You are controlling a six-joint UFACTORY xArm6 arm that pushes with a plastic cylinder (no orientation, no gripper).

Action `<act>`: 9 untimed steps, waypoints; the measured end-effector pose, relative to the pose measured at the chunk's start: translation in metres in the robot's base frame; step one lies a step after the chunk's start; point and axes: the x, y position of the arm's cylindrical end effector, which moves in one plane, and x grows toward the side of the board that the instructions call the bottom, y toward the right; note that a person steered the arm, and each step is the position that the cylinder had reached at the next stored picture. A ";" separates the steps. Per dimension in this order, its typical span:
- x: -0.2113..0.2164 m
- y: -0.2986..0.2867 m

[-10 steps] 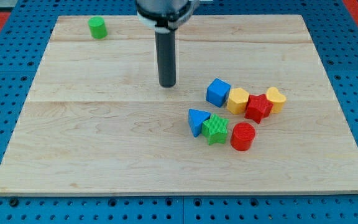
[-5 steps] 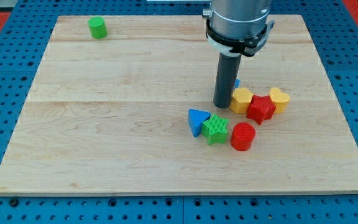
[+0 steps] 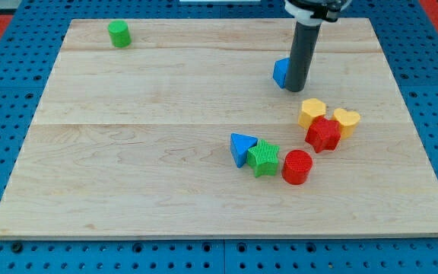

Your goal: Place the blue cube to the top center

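the rod's tip point(image 3: 296, 89) rests on the wooden board point(image 3: 128, 152) in the upper right part of the view, touching the blue cube point(image 3: 280, 72), which shows only as a sliver at the rod's left; the rest of the cube is hidden behind the rod. the rod is a plain pusher with nothing that opens or closes, so it grips nothing and merely bears against the cube's right side. the cube sits right of the board's middle line and a little below the top edge, so the task looks partly done: it seems to need a push toward the view's left and slightly up. just below the tip lie a yellow block point(image 3: 312, 113), a red star-like block point(image 3: 323, 134) and a yellow heart-shaped block point(image 3: 347, 120), bunched together. further down sit a blue triangle point(image 3: 241, 148), a green star-like block point(image 3: 263, 158) and a red cylinder point(image 3: 296, 167); a green cylinder point(image 3: 118, 33) stands well apart at the top left. the risk is an off-centre contact: the cube could rotate and slip past the tip, or a push angled too far upward could run it off the board's top edge.
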 end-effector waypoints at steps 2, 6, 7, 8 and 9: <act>-0.046 0.000; -0.116 0.001; -0.115 -0.012; -0.116 -0.054; -0.118 -0.075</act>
